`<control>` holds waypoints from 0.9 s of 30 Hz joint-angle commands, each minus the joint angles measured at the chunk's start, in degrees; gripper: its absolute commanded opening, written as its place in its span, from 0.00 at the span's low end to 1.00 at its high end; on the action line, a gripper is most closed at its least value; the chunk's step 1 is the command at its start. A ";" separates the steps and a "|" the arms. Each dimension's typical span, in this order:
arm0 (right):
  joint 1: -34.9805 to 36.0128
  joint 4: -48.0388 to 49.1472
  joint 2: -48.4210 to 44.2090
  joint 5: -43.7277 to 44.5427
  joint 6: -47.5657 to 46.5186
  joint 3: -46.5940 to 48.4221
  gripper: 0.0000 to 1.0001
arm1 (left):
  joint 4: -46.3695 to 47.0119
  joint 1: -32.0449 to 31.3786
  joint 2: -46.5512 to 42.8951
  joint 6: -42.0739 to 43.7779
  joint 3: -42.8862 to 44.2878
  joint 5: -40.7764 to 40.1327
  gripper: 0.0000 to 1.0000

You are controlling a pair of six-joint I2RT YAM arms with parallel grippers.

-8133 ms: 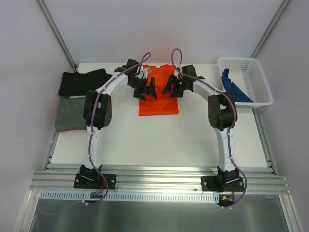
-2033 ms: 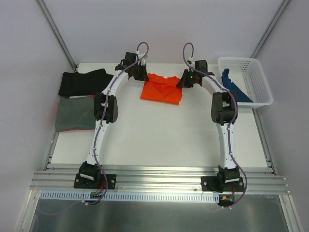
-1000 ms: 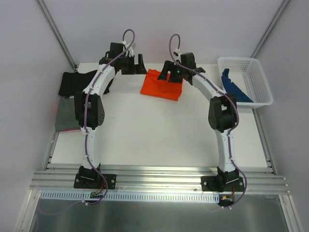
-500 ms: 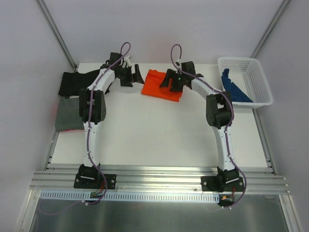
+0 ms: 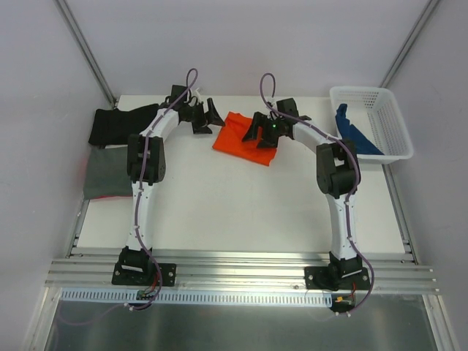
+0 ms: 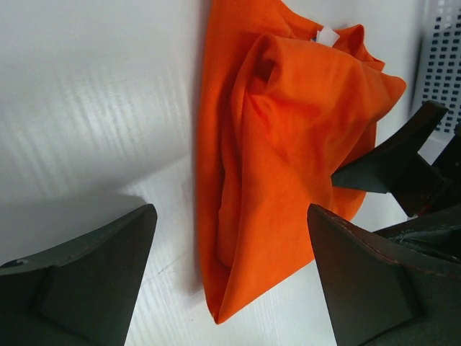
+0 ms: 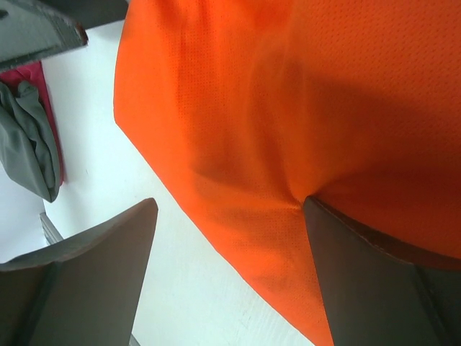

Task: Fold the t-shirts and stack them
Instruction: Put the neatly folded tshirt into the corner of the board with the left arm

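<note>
The bright orange-red t-shirt [image 5: 241, 140] lies folded and slightly askew at the back middle of the table. My left gripper [image 5: 207, 118] is open just left of it; in the left wrist view the shirt [image 6: 288, 137] lies ahead of the open gripper [image 6: 230, 216], its folded corner between the fingers. My right gripper [image 5: 258, 134] is open over the shirt's right part; in the right wrist view [image 7: 229, 205] one finger [image 7: 374, 274] rests on the cloth [image 7: 238, 108]. A black shirt [image 5: 121, 124] and a dark grey one [image 5: 108, 172] lie at the left. A blue shirt [image 5: 355, 133] lies in the basket.
The white mesh basket [image 5: 385, 150] stands at the back right corner. The grey shirt [image 7: 32, 144] shows at the left edge of the right wrist view, with a strip of dark red cloth [image 7: 39, 79] beside it. The right gripper's finger [image 6: 389, 155] shows in the left wrist view.
Both grippers folded the flat orange shirt in half and let go. The left gripper swung out left, then came back toward the shirt's left edge; the right settled onto the shirt.
</note>
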 commanded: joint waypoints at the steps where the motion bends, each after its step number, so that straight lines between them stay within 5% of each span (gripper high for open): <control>1: -0.35 -4.17 -3.83 -1.17 -0.98 -2.68 0.88 | 0.31 -1.70 3.82 -3.13 0.16 4.28 0.88; 13: -0.18 -3.47 -5.59 -2.75 -0.72 -4.53 0.88 | 1.36 -5.48 3.56 -6.31 -5.81 12.38 0.62; 16: -0.18 -3.21 -5.68 -2.75 -0.72 -4.62 0.88 | 1.36 -5.48 2.59 -6.66 -8.10 12.82 0.42; 17: -0.18 -3.12 -5.68 -2.67 -0.72 -4.71 0.88 | 1.36 -5.48 2.50 -6.66 -8.37 12.82 0.22; 21: -0.09 -3.20 -5.76 -2.67 -0.89 -4.53 0.88 | 1.45 -5.13 1.10 -6.84 -9.34 12.03 0.00; 27: -2.10 -6.80 -10.23 -2.93 -2.82 -4.53 0.88 | -1.96 -2.59 -3.90 -1.59 -10.22 8.78 0.00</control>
